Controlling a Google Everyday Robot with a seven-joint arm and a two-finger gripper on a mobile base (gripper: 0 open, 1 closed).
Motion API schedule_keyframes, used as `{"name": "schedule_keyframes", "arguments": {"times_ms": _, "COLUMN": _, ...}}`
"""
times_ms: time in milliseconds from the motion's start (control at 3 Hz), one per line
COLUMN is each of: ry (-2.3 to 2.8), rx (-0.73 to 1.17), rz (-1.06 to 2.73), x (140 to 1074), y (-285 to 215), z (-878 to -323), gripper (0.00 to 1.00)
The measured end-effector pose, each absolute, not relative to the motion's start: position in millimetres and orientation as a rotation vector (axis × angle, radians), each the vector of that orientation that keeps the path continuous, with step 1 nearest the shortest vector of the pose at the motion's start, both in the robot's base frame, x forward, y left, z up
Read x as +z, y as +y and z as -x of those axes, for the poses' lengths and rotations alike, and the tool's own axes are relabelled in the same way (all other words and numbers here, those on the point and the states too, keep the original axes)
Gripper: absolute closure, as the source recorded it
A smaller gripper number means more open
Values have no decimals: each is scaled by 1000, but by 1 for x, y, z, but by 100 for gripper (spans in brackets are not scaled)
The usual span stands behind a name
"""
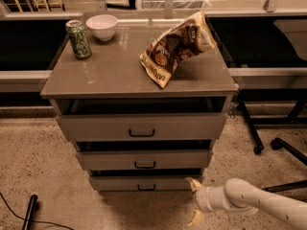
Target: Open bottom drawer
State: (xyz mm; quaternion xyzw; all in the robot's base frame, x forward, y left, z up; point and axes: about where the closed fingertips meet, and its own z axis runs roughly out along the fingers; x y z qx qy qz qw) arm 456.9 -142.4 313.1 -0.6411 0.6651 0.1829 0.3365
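The bottom drawer (144, 183) is the lowest and narrowest of three grey-taupe drawer fronts, with a small black bar handle (146, 188). Above it are the middle drawer (144, 160) and the tall top drawer (141, 127). My gripper (195, 201) is on a white arm entering from the lower right. It sits just to the right of the bottom drawer's right end, near the floor. Its two cream fingers (194, 184) are spread apart, one up and one down, holding nothing.
On the cabinet top (110, 75) stand a green can (78, 39), a white bowl (101, 27) and a brown chip bag (176, 46). Black chair legs with casters (276, 144) are at the right. A black cable and rod (29, 212) lie on the floor at lower left.
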Motion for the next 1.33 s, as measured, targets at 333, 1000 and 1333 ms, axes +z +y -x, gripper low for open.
{"name": "schedule_keyframes", "arguments": {"times_ms": 333, "ry": 1733, "rx": 475, "rz": 1673, "x": 314, "y": -143, "z": -457, "gripper": 0}}
{"name": "schedule_keyframes", "arguments": {"times_ms": 1000, "ry": 1876, "rx": 367, "rz": 1715, "x": 266, "y": -161, "z": -475, "gripper": 0}}
{"name": "schedule_keyframes", "arguments": {"times_ms": 1333, "ry": 1876, "rx": 367, "rz": 1715, "x": 266, "y": -161, "z": -476, "gripper": 0}}
